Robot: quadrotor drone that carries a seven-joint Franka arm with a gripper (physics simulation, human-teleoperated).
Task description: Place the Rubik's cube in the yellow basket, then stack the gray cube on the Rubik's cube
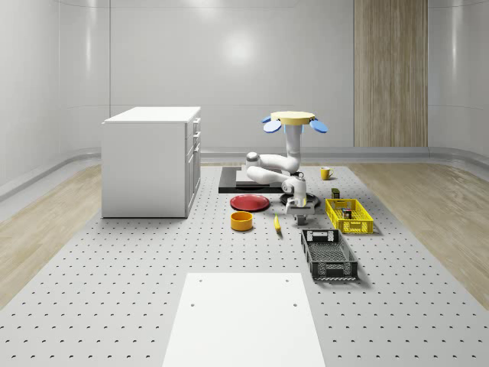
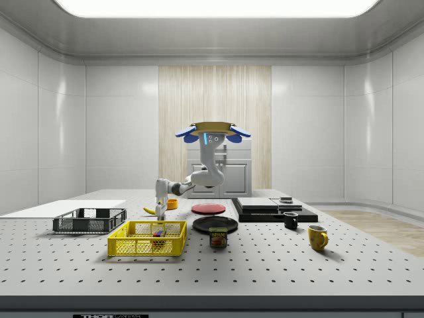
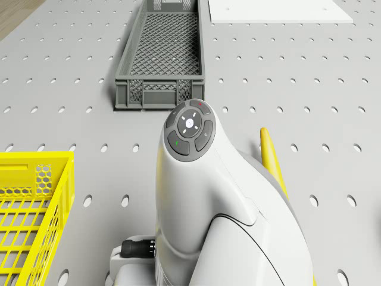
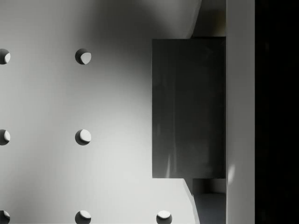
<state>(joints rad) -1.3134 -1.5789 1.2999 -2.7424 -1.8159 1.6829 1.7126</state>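
The yellow basket (image 1: 349, 216) (image 2: 147, 239) (image 3: 33, 208) sits on the perforated table with the Rubik's cube (image 2: 158, 233) (image 1: 348, 213) inside it. The drone (image 1: 294, 118) (image 2: 212, 132) hovers over the table behind the basket. Its white arm (image 3: 202, 196) reaches down beside the basket. The gripper (image 1: 298, 208) (image 2: 161, 207) is low at the table surface. In the wrist view the gray cube (image 4: 187, 107) is very close, just over the table, and the gripper (image 4: 209, 108) does not have it between its fingers.
A dark mesh crate (image 1: 328, 254) (image 3: 161, 59) lies near the basket. A banana (image 1: 276, 223) (image 3: 271, 155), an orange bowl (image 1: 242, 221) and a red plate (image 1: 250, 202) lie by the arm. A white cabinet (image 1: 151, 160), a tin can (image 2: 218, 237) and a yellow mug (image 2: 317, 237) also stand here.
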